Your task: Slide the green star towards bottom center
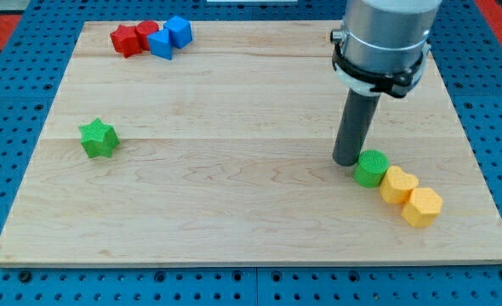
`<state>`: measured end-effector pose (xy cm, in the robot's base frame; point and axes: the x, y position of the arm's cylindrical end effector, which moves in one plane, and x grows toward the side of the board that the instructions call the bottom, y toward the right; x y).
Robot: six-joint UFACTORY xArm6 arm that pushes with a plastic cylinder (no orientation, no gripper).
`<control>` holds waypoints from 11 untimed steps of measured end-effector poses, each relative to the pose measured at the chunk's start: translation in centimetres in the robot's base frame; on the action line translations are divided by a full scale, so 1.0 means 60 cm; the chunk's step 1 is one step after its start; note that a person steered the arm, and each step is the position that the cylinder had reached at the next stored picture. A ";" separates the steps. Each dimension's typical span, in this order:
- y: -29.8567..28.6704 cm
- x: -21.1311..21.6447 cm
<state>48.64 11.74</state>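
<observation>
The green star (98, 138) lies on the wooden board (234, 170) at the view's left, about mid-height. My tip (347, 161) rests on the board far to the star's right, just left of a green round block (371, 168) and touching or nearly touching it. The rod rises from there to the grey arm body at the view's top right.
Two yellow blocks (398, 184) (421, 206) sit in a row running down-right from the green round block. At the view's top left, two red blocks (126, 40) (147, 34) and two blue blocks (161, 44) (179, 31) cluster together. A blue perforated table surrounds the board.
</observation>
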 end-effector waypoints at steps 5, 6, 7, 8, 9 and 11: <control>-0.623 0.019; -0.621 -0.092; -0.578 -0.121; -0.547 -0.029; -0.483 0.021; -0.449 0.135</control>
